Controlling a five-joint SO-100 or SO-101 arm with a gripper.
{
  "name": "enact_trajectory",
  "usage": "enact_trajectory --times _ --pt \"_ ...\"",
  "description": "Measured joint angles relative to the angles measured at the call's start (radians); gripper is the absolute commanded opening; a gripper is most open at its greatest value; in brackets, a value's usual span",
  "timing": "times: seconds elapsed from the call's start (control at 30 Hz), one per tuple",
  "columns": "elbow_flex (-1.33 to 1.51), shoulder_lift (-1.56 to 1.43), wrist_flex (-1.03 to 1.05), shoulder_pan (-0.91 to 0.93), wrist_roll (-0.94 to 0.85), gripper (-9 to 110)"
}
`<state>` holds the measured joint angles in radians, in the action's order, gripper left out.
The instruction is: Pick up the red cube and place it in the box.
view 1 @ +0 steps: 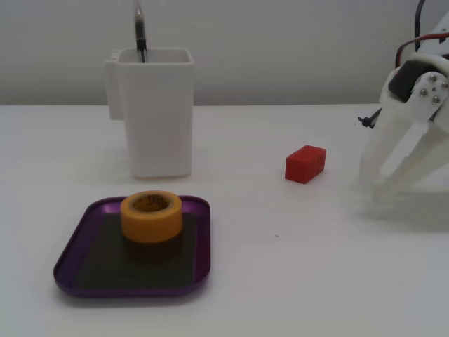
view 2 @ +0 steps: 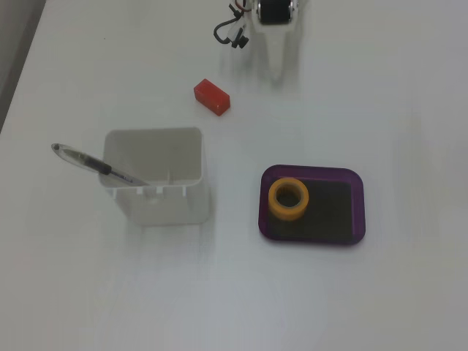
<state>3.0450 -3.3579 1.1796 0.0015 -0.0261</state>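
1. Red and finely ribbed, the red cube (view 1: 306, 163) (view 2: 212, 97) lies flat on the bare white tabletop (view 1: 316, 281) (view 2: 365, 307), touching nothing, in both fixed views.
2. One fixed view shows the claw (view 1: 379, 184) from the side at the tabletop's right edge: two white fingers (view 1: 375, 151) point down and stand spread apart with nothing between them, their tips at or just above the surface, near the cube but clear of it.
3. The other fixed view looks down from above and shows only a white tip of the claw (view 2: 275, 62) below the arm's dark motor at the top edge; there I cannot tell how the fingers stand.
4. That view from above shows the layout better: the cube sits near the top edge just beside the claw, while the box (view 2: 355, 212) lies well apart, toward the middle right of the tabletop.
5. The box (view 1: 81, 242) is a shallow purple tray with a dark bottom; a yellow-orange tape roll (view 1: 151, 216) (view 2: 288, 199) stands inside it, taking up its left part as seen from above.
6. A tall white container (view 1: 156, 112) (view 2: 157, 183) stands between cube and box, off to one side, with a pen (view 1: 140, 31) (view 2: 95, 165) leaning in it.
7. Only the view from above shows the pen's full length slanting out over the container's rim.
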Motion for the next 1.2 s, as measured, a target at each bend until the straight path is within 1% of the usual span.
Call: enact_trajectory --times 0.7,0.83,0.93,1.07,1.2 --pt "0.000 0.000 -0.002 0.000 0.000 0" --pt "0.000 0.000 -0.032 0.000 -0.002 0" --pt "-0.015 0.000 -0.097 0.000 -0.003 0" --pt "-0.083 0.000 -0.204 0.091 0.006 0" --pt "-0.150 0.014 -0.239 0.187 0.025 7"
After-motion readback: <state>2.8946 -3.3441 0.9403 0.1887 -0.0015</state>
